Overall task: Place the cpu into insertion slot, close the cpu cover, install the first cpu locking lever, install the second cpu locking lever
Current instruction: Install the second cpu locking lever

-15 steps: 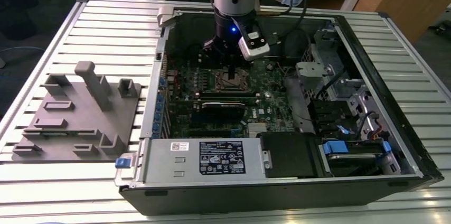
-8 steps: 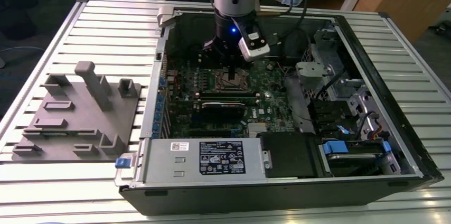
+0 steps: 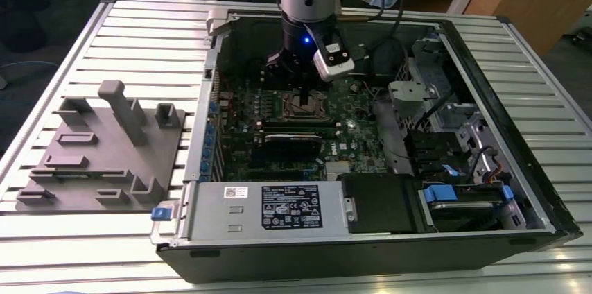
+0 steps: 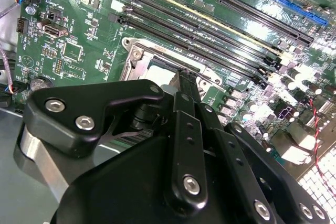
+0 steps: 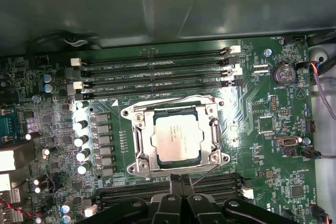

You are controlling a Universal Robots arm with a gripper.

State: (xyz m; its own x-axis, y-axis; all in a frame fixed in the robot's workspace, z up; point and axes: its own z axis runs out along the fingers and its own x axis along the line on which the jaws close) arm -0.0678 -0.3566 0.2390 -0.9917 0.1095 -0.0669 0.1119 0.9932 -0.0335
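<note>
Gripper (image 5: pixel 181 181) fingers pressed together, holding nothing, just beside cpu cover (image 5: pixel 140 141) lowered over cpu (image 5: pixel 177 139), centre frame, on green motherboard (image 5: pixel 262 177).

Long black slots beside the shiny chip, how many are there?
4 long slots side by side between the cpu and the case wall. More may hide behind the gripper.
</note>
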